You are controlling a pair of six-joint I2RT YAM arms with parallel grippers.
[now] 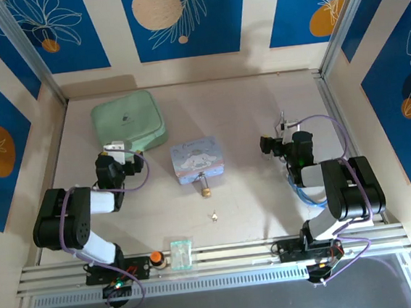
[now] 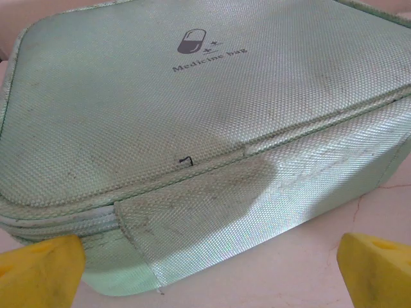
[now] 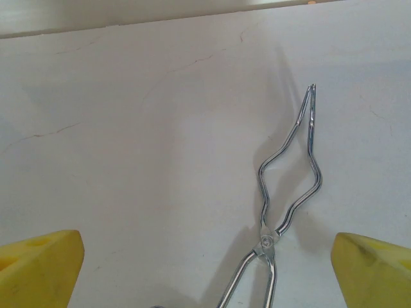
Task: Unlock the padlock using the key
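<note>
Left gripper (image 1: 117, 148): well left of tin (image 1: 199, 160), fingers spread wide, holding nothing, facing bag (image 2: 192, 115).

Padlock (image 1: 204, 188): just off tin's near side. Long axis runs straight out from tin, shackle toward tin, brass body away.

Key (image 1: 214, 216): farther out from tin on the same side, apart from padlock. Heading too small to read.

Right gripper (image 1: 282, 133): well right of tin, fingers spread wide, empty, over tongs (image 3: 289, 186).

Judgement: padlock and key sit about midway between the two grippers, neither clearly nearer.
</note>
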